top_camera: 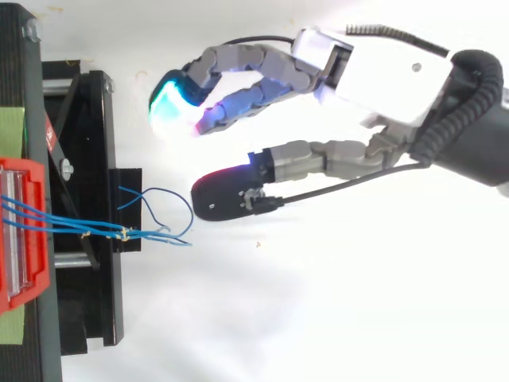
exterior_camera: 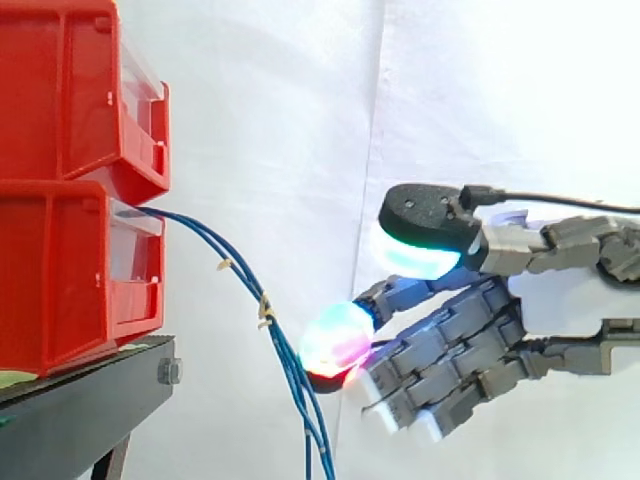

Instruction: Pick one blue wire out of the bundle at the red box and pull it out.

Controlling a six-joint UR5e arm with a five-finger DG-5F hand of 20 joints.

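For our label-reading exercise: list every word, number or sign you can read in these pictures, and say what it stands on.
None can be read.
The red bins, the black stand and the hand bear no legible print; a small red sticker on the stand has pale marks too small to read.

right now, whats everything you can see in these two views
bins: two, red, stacked on the stand at the left of the side view
wires: a bundle of several, blue, coming out of the lower bin and hanging down past the stand
ties: at least two, yellowish, on the wires
stand: one, black, under the bins
green patch: pale green, on the stand beside the bins
curtain: one, white, behind everything
hand: one, grey with glowing pads, open, beside the wires and holding nothing
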